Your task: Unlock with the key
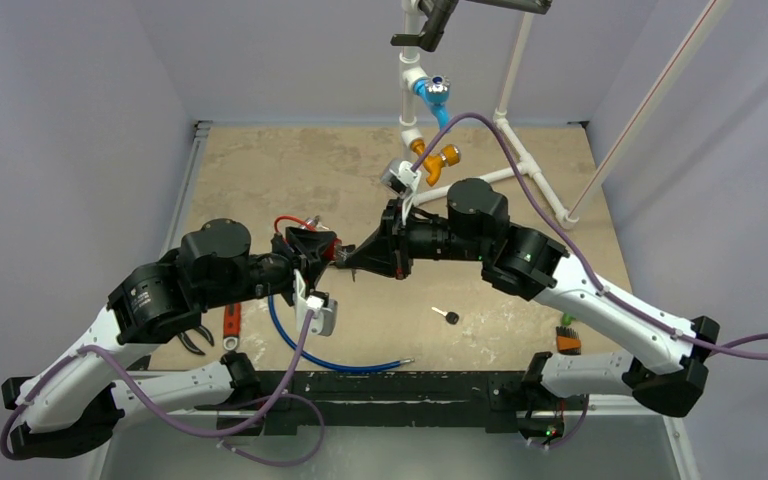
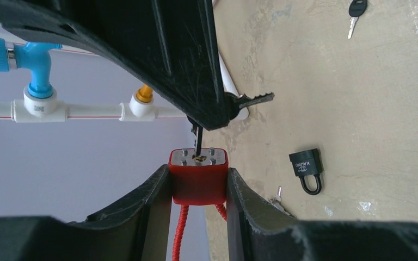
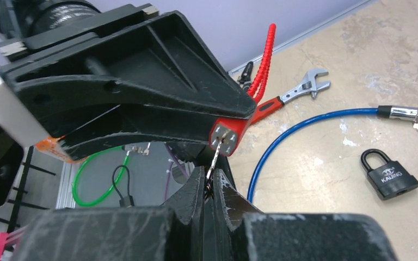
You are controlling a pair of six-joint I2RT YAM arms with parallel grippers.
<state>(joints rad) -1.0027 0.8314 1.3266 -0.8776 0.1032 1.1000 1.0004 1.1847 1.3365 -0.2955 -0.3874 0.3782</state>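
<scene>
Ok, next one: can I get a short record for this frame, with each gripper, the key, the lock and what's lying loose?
left gripper: clamped on the red padlock, held off the table
right gripper: shut on the key
key: tip at the red padlock's keyway, depth unclear
unlocked: cannot tell
loose on table: black padlock, spare key

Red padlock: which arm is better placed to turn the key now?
Right. The right gripper is shut on the key, whose blade meets the keyhole of the red padlock. The left gripper clamps the lock body, so it should brace.
</scene>
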